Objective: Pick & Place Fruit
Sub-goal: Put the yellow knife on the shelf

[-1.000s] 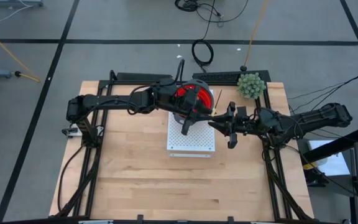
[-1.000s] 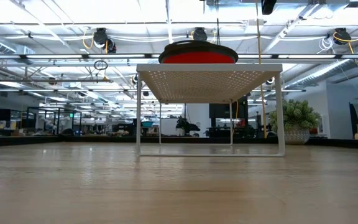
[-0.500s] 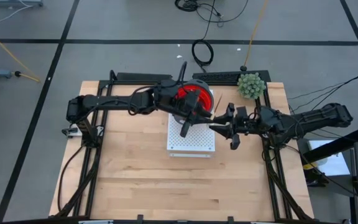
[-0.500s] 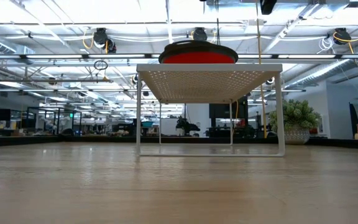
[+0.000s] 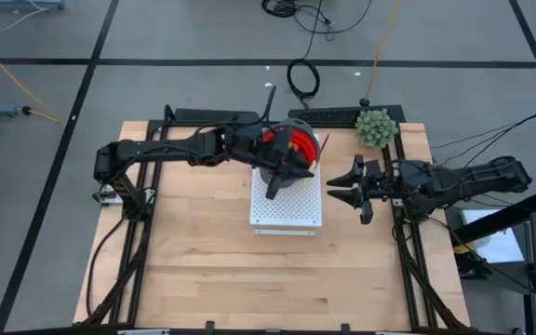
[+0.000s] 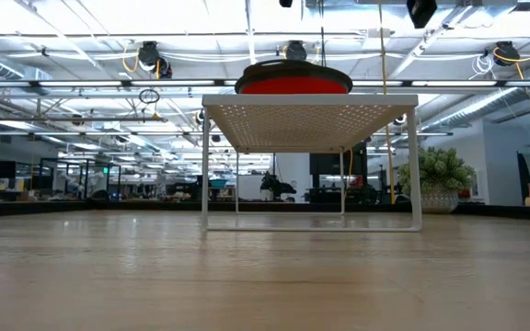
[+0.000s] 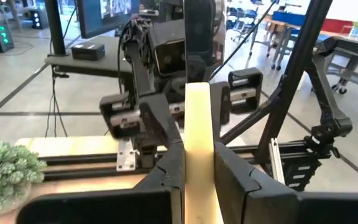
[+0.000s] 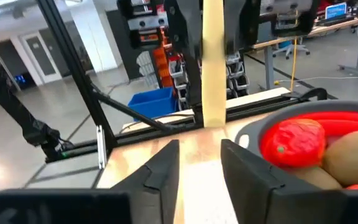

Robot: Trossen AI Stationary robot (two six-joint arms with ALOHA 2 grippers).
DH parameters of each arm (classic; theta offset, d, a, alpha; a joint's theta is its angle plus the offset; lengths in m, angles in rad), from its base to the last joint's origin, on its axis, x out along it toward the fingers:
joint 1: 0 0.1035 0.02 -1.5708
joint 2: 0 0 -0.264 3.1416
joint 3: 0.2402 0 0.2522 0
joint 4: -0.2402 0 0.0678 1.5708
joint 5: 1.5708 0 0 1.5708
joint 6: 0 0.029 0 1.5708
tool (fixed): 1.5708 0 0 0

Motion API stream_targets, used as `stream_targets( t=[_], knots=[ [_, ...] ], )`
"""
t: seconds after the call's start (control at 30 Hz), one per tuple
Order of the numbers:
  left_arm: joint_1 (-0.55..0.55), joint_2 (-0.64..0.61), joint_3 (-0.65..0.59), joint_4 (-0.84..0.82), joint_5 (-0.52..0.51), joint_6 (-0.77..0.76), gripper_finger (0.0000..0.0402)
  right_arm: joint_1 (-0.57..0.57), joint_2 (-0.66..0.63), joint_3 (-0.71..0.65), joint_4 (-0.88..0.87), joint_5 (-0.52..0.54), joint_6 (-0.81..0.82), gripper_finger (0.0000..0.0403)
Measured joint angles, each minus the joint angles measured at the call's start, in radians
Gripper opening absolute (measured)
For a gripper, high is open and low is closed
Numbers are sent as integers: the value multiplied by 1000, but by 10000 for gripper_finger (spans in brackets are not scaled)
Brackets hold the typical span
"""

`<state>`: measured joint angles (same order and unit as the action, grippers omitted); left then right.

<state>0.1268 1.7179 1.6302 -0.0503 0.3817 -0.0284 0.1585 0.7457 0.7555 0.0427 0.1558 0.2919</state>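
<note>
scene inspected from above: a wooden table point(image 5: 203, 270) carries a white perforated rack point(image 5: 287, 207) near its centre. a red bowl point(image 5: 285, 147) sits on the rack's far part; the low view confirms it rests on the rack's top.

fruit: the right wrist view shows a red strawberry-like piece point(image 8: 294, 140) and brown-green ovals point(image 8: 353, 155) lying inside the red bowl. other pieces cannot be counted.

left gripper point(image 5: 275, 188): positioned over the rack, just beside the bowl. its fingers point(image 7: 166, 177) are pressed on a pale yellow handle point(image 7: 199, 149), which stands upright between them in the left wrist view. the same yellow handle appears in the right wrist view, clamped by the far gripper.

right gripper point(image 5: 335, 180): held just off the rack's right edge, apart from the bowl, pointing toward it. its fingers point(image 8: 163, 168) are spread, with nothing between them.

a green spiky ball plant point(image 5: 376, 127) stands at the table's far right corner, well apart from the rack.
</note>
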Motion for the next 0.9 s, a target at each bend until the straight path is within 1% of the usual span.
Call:
stream_targets(
  t=[0.13,0.23,0.33,0.4,0.53,0.6,0.73,0.9],
  knots=[
    [-14,-7,-1,-66,-19,-5,49,0,-51,0,-71,0,-39,90],
    [-33,-13,-1,-118,-48,-4,52,0,-88,0,-109,0,-71,57],
    [-51,-16,-1,-175,-76,-3,48,0,-124,0,-147,0,-97,19],
    [-59,-16,-1,-204,-89,-7,44,0,-142,0,-162,0,-109,5],
    [-76,-16,-1,-264,-114,-18,50,0,-175,0,-193,0,-114,9],
    [-85,-16,-1,-297,-123,-27,53,0,-191,0,-203,1,-122,4],
    [-109,-16,-1,-368,-153,-33,49,0,-222,-3,-214,3,-146,3],
    [-139,-16,-1,-492,-197,-36,49,0,-266,-42,-214,3,-136,1]
  ],
)
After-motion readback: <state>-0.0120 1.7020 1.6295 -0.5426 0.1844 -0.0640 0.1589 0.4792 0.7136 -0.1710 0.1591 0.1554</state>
